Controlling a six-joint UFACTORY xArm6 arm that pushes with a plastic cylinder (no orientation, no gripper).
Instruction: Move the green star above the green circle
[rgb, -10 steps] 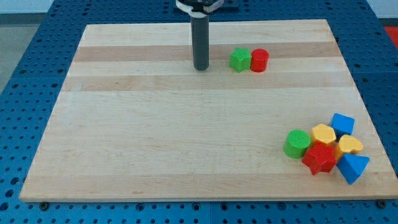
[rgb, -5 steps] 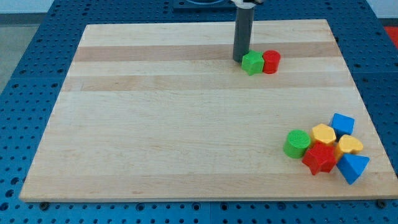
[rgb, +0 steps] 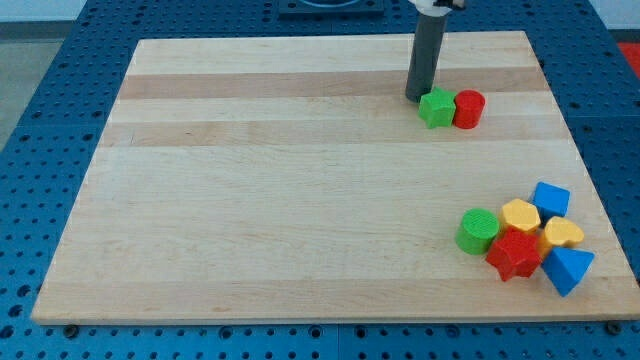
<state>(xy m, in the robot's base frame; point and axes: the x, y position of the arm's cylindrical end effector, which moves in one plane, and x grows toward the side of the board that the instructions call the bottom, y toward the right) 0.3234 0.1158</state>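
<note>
Camera view: a wooden board (rgb: 300, 200) lies on a blue perforated table (rgb: 40, 100). The arm enters from the view's top edge, and its dark rod (rgb: 426, 55) shows, with a whitish collar and a black part at the rod's top. The rod stands nearly upright, leaning slightly toward the view's left as it descends. The arm carries no gripper or jaws, so there is nothing to open or close; the rod is a plain pusher.

My tip (rgb: 416, 97) rests on the board at about 10 o'clock from the green star (rgb: 437, 108), touching it or just beside it; actual contact cannot be confirmed.

The green star sits in the upper right part of the board. The red cylinder (rgb: 469, 109) stands at its 3 o'clock, touching it.

The green circle (rgb: 478, 231) lies well apart from the star, at about 5 o'clock from it, near the board's lower right corner. It forms the left end of a tight cluster:
- yellow block (rgb: 520, 215) at 2 o'clock from the circle;
- red star (rgb: 514, 253) at 4 o'clock from the circle;
- blue block (rgb: 551, 199) at the cluster's top right;
- yellow heart-like block (rgb: 564, 234) at the right;
- blue triangular block (rgb: 569, 269) at the lower right.
</note>
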